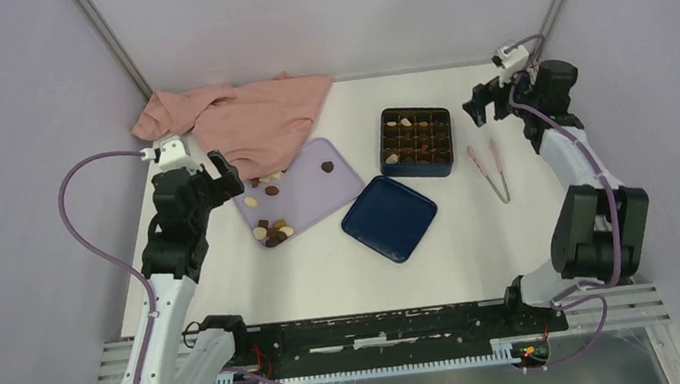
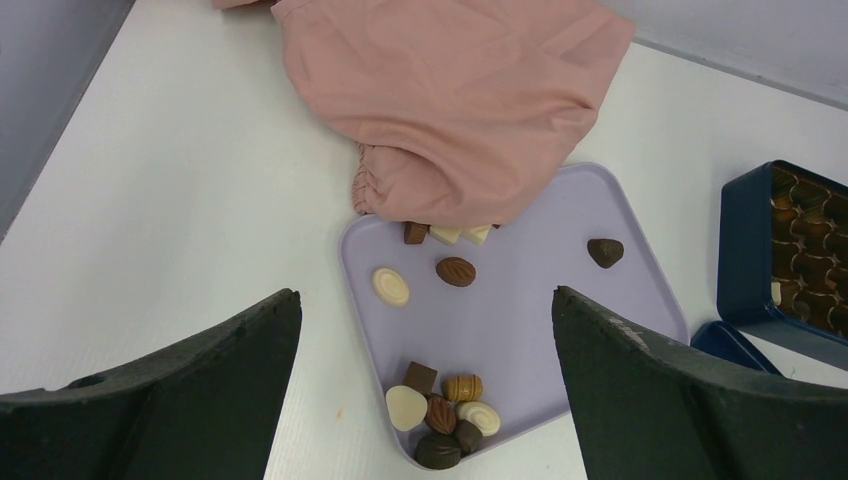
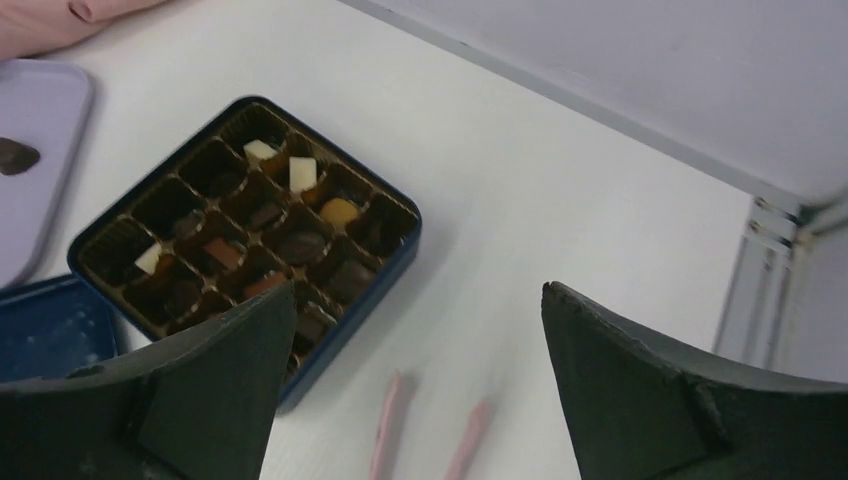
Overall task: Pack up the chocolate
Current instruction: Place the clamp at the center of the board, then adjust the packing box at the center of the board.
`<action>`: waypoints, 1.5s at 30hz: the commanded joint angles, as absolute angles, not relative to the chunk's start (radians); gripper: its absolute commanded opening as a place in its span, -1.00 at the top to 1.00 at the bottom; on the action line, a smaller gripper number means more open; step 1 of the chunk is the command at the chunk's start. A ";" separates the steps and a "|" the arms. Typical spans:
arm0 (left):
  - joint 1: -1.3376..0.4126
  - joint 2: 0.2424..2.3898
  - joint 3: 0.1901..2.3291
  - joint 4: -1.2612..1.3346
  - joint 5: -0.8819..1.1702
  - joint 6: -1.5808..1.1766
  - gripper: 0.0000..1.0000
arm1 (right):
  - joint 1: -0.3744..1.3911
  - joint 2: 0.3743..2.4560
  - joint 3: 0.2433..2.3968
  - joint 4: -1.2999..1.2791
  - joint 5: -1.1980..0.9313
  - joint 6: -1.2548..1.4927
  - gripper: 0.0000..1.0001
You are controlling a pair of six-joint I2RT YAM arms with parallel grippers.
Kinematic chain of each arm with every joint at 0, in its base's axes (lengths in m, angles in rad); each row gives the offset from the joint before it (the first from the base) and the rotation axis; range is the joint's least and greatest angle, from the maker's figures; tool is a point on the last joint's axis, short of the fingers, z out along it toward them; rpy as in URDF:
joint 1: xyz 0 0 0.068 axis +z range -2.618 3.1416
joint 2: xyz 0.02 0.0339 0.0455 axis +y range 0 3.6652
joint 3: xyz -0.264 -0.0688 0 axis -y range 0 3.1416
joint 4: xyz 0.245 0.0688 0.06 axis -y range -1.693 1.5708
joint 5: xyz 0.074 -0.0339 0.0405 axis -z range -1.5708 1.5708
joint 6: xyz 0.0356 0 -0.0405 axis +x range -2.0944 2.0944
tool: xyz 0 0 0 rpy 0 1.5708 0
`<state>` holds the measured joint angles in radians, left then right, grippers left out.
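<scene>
Several chocolate pieces (image 2: 445, 410) in dark brown, lighter brown and cream lie clustered at the near corner of the lilac tray (image 2: 540, 300); single pieces (image 2: 456, 271) lie further up it. The same cluster of chocolate pieces (image 1: 273, 230) shows from above. More pieces fill cells of the dark blue box (image 3: 400, 255), which also appears in the top view (image 1: 419, 174). My left gripper (image 2: 425, 293) hangs open above the tray with nothing between its fingers, at the tray's left end (image 1: 218, 175). My right gripper (image 3: 419, 288) is open and empty, raised to the right of the box (image 1: 486, 103).
A pink cloth (image 1: 241, 116) covers the tray's far edge and hides part of a few pieces (image 2: 447, 233). The box's blue lid (image 1: 389, 217) lies in front of the box. Pink tongs (image 1: 491, 173) lie on the table right of the box, below my right gripper (image 3: 385, 430).
</scene>
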<state>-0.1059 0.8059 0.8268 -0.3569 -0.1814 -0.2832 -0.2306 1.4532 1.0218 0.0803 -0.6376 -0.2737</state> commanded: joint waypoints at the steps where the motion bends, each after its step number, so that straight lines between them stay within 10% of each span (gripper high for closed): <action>1: -0.100 0.799 0.822 -0.314 -0.192 -0.228 -1.00 | -0.125 1.612 1.220 -0.091 -0.537 -0.208 -0.92; 45: -0.100 0.822 0.824 -0.319 -0.201 -0.224 -1.00 | -0.006 2.016 1.500 -0.279 -0.188 0.030 0.71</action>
